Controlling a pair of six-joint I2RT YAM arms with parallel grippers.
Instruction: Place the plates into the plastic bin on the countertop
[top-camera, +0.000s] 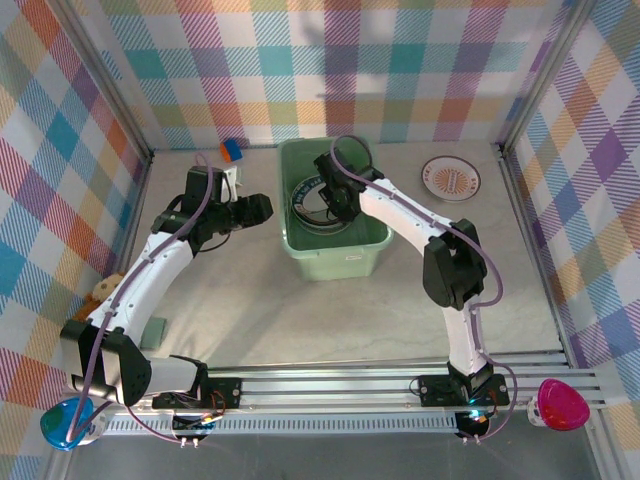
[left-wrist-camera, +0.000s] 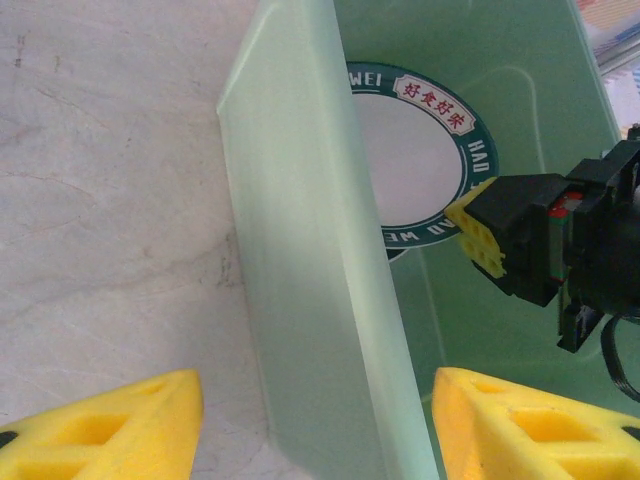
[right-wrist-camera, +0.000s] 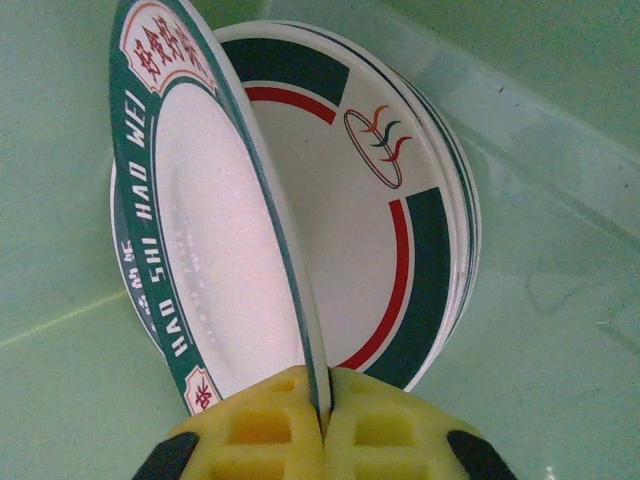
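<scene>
Plates (top-camera: 305, 222) lie stacked on the floor of the plastic bin (top-camera: 335, 262), which stands mid-countertop (top-camera: 300, 320). My right gripper (right-wrist-camera: 322, 425) is clamped on the rim of the teal-rimmed plate (right-wrist-camera: 215, 240), its yellow pads (right-wrist-camera: 260, 440) pressed together at that plate's six o'clock edge. The plate is white, with a dark teal band carrying white letters and red characters in pale panels, and it stands tilted on edge over the stack (right-wrist-camera: 390, 230). The stack's top plate is white with teal segments, red arcs and a small crest.

From above, that lettering is lost, but the lone plate (top-camera: 450, 178) shows on the countertop at two o'clock from the bin, white with an orange-red pattern. A blue and orange cube (top-camera: 232, 150) sits at eleven o'clock near the back wall.

My left gripper (top-camera: 255, 208) hovers at nine o'clock of the bin, jaws apart. Its wrist camera looks along the bin's left wall, which rises between my two yellow fingers (left-wrist-camera: 120, 425); I cannot tell whether either touches it.
</scene>
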